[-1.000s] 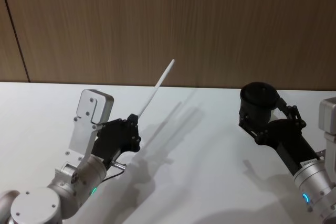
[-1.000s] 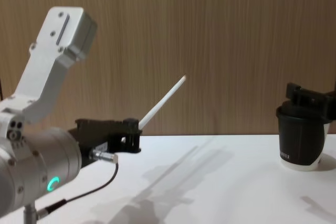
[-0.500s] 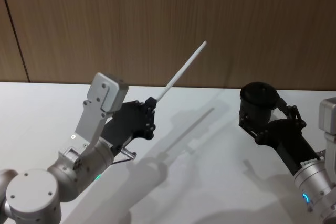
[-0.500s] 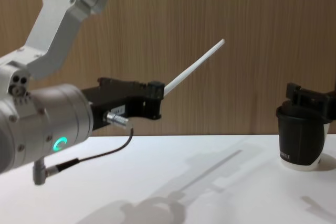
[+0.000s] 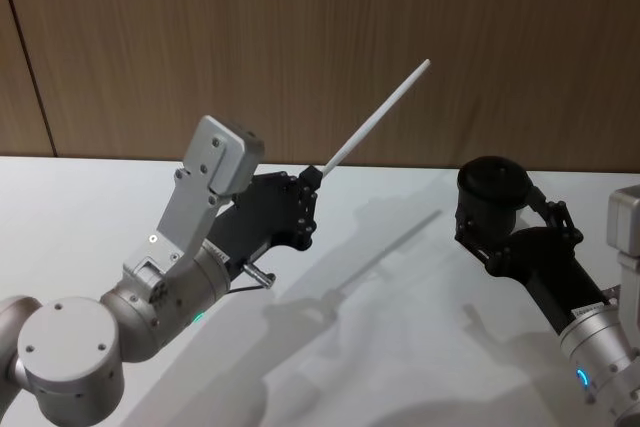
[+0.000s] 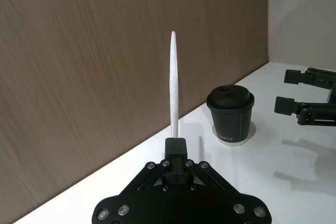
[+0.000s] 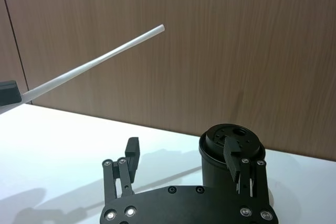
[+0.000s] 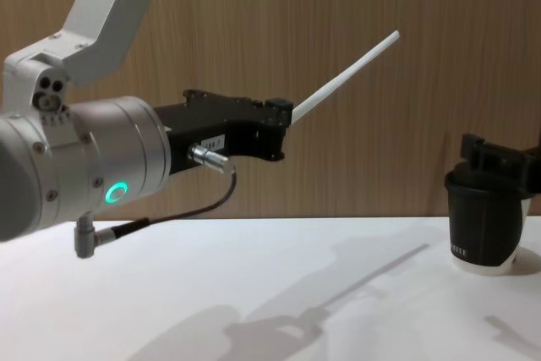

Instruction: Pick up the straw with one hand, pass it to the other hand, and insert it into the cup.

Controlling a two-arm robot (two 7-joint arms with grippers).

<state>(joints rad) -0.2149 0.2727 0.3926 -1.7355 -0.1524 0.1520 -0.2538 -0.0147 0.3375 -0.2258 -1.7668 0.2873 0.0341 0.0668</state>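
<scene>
L arm: black, flat-sided two-finger left gripper [image 8: 283, 108], small white label on its side, metal plug [image 8: 203, 154] sticking out. Behind it a big silver cylindrical wrist [image 8: 93, 171] w/ glowing green ring [image 8: 115, 193]. Thin dark cable [image 8: 216, 205] loops from plug to a grey elbow connector. Silver angular bracket link [image 5: 205, 192], few small screws. Round silver joint cap [image 5: 68, 367], screws around rim.

R arm: black right gripper [image 7: 181, 148], scissor-type linkage, silver screw heads at pivots, wedge-shaped fingertips [image 7: 229, 153]. White label strip on body. Silver right wrist [image 5: 600, 342] w/ blue-green light [image 5: 581, 378].
</scene>
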